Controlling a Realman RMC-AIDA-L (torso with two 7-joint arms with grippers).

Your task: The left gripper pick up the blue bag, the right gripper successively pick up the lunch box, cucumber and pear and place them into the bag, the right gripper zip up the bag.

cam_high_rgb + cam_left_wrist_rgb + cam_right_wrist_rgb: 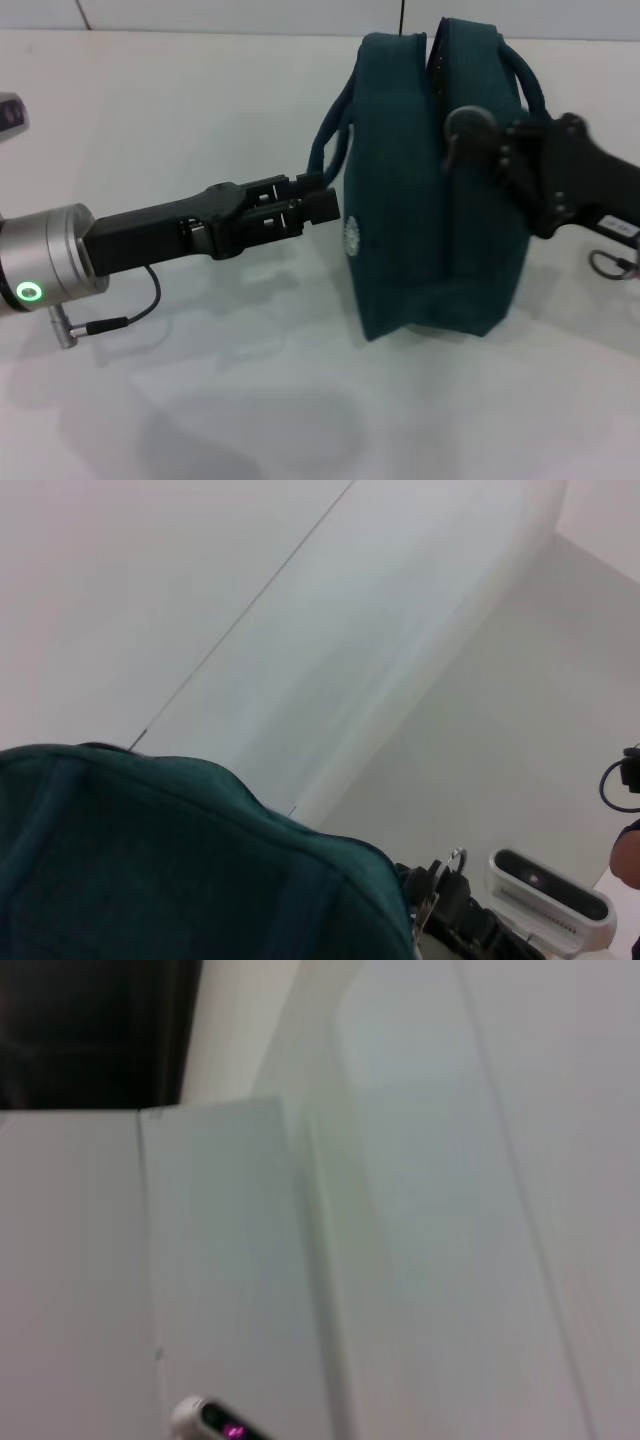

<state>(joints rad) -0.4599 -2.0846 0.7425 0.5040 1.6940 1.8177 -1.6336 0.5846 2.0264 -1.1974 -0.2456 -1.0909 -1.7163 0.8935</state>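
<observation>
Zipping stage, by the look of it — blue bag (430,190) upright on the table (200,420), left gripper (318,205) part open beside its handle, right gripper (468,135) at the zip line, finger state untellable — next, a steady pull along the zipper.

a white table (200,400) under everything; a white device (550,898) with a dark window sits far off.

This looks like a robotics lab or test room, though little of it shows: a bare white tabletop (200,130), plain white wall panels (150,600), and a small white sensor device (550,900) standing off to one side.
</observation>
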